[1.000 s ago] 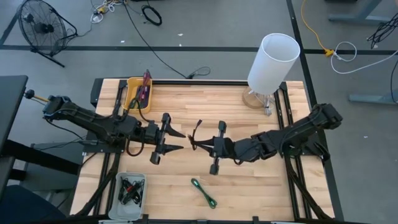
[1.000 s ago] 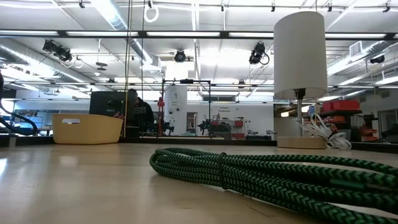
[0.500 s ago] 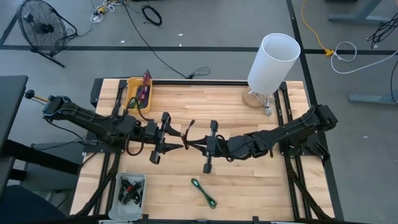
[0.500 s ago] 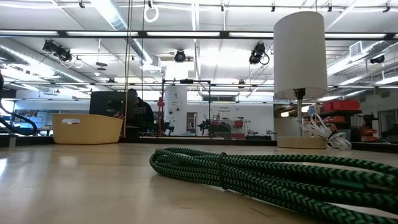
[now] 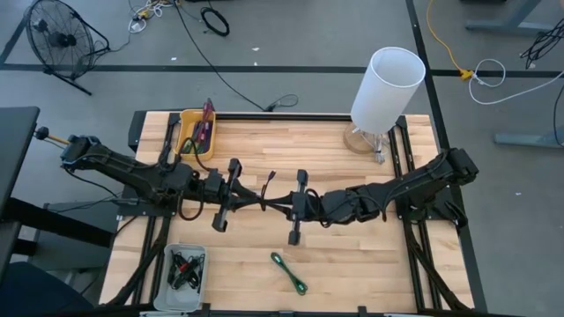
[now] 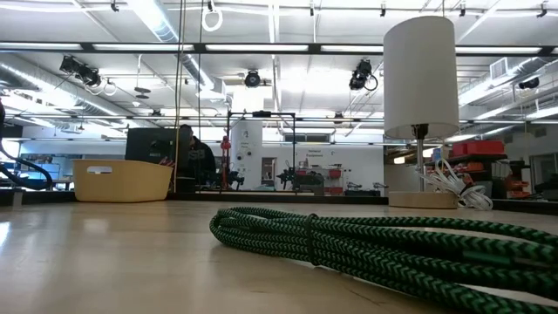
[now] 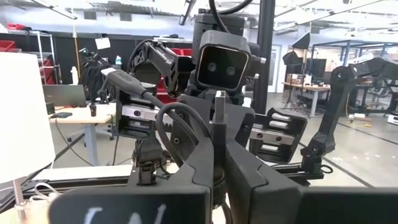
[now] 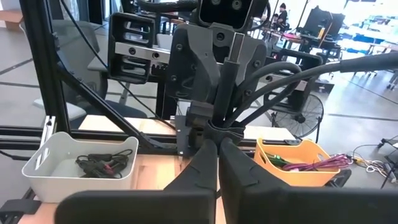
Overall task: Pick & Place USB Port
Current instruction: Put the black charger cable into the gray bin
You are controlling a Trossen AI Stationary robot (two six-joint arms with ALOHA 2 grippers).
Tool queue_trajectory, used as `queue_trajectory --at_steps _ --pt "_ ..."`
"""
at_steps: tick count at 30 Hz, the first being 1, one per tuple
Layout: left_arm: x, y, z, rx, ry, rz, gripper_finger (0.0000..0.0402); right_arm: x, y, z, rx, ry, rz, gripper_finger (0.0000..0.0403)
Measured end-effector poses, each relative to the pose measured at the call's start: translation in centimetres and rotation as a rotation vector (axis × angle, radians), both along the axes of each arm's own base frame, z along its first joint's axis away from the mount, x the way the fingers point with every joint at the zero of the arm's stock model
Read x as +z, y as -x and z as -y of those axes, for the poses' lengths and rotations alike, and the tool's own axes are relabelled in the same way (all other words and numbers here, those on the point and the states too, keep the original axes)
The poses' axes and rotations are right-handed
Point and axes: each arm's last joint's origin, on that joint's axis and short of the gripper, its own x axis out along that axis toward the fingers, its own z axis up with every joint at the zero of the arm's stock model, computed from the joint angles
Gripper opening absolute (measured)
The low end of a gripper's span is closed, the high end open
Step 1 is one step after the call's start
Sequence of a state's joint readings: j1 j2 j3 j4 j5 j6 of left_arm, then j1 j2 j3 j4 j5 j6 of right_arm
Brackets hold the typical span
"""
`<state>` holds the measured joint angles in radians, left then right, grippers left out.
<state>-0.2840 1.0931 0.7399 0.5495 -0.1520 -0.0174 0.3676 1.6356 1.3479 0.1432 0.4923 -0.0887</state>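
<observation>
We have both arms meeting nose to nose above the middle of the surface [image 5: 352, 255], and between them hangs the dark cable [image 5: 267, 199], a short bundle held in the air, well clear of the wood. The right gripper [image 5: 280, 206] is pinched tight on the banded middle of that bundle, while the left gripper [image 5: 256, 203] has its fingers drawn together on that middle too, by the band; in the left wrist view a flat metal USB plug [image 7: 219, 112] stands up from between those fingers. To do this handover well, we judge we should make sure the left grip is firm before the right one lets go, then part the arms slowly across the cable's line so nothing is yanked. The bundle's long axis runs roughly upright, across the line between the two grippers, with loose ends rising toward the far side. The plug itself points upward, across the left gripper's reach.
</observation>
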Motion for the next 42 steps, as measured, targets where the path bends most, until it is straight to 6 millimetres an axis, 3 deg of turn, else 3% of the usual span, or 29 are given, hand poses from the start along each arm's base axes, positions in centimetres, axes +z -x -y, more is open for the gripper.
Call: queue_trajectory --at_steps 12,20,30,42 --pt "0.0 0.1 -0.1 0.025 0.026 -0.011 0.0019 -0.7 0.3 -0.4 0.019 -0.010 -0.066 0.0096" --pt "0.4 3.6 0.8 0.029 0.148 -0.157 0.0019 -1.6 0.5 -0.3 0.011 0.007 -0.156 0.0144" --pt "-1.8 9.5 5.1 -0.052 0.552 -0.509 0.0019 -2.3 0.8 -0.2 -0.026 0.034 -0.232 0.0136" --pt "-7.6 14.1 10.9 0.030 1.019 -1.132 0.0019 -2.5 0.9 -0.1 -0.027 0.041 -0.250 0.0121"
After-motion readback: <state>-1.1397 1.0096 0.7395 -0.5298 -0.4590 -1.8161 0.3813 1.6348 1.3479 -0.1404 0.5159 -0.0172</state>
